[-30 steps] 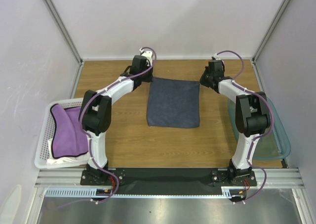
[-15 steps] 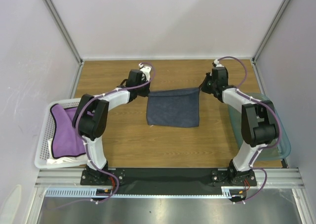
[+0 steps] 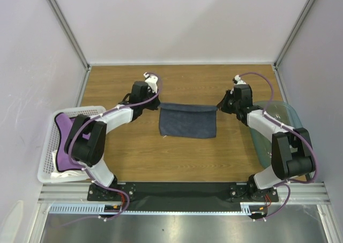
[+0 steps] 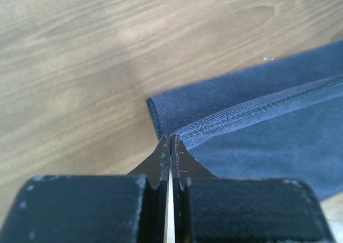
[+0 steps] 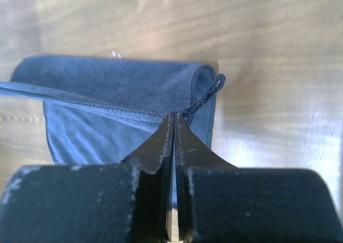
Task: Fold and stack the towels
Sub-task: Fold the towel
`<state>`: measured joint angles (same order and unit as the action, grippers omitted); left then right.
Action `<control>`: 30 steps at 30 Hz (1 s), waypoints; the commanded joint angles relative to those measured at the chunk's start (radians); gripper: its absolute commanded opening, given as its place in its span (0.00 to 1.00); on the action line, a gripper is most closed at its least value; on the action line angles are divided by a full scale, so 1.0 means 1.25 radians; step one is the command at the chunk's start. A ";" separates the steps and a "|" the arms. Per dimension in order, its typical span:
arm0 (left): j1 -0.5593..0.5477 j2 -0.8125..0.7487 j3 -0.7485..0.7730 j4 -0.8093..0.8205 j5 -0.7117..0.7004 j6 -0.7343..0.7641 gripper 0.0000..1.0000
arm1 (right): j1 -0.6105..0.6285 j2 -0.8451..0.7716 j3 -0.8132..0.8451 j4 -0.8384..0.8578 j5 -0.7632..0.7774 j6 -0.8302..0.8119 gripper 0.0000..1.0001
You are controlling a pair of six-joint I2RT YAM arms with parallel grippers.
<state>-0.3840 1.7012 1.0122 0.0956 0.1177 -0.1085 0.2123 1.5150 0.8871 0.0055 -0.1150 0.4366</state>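
item: small dark navy cloth towel [image 3: 187,122], mid wooden table [image 3: 134,152], far edge lifted | left gripper [image 4: 170,146]: jaws pinching its far-left corner | right gripper [image 5: 174,122]: jaws pinching far-right corner | why: you hold both corners so the hem folds over evenly

You have a brown wood-grain tabletop [image 3: 187,157] filling the middle of the top view, its grain running left to right. Plain pale lavender-white wall panels [image 3: 182,23] close it in at the top, left and right of the frame. Slanted silver aluminium frame posts [image 3: 65,26] run down the upper left and upper right corners, where the panels meet. Across the lower part lies a ribbed silver aluminium rail [image 3: 64,192] carrying a black strip [image 3: 182,189], and below that a brushed grey metal surface [image 3: 182,227]. In both wrist views soft light glares off the wood.
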 commanded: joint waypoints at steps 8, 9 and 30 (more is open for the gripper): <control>-0.007 -0.163 -0.137 0.023 -0.029 -0.082 0.00 | 0.002 -0.087 -0.069 -0.055 0.026 -0.003 0.00; -0.007 -0.168 -0.160 0.028 -0.029 -0.087 0.00 | 0.002 -0.092 -0.074 -0.062 0.026 -0.003 0.00; -0.065 -0.244 -0.287 0.011 -0.079 -0.138 0.00 | 0.014 -0.196 -0.220 -0.119 0.043 0.026 0.00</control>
<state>-0.4725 1.4174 0.6678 0.1173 0.1143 -0.2829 0.2367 1.2789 0.6239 -0.1242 -0.1371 0.4709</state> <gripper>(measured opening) 0.009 0.009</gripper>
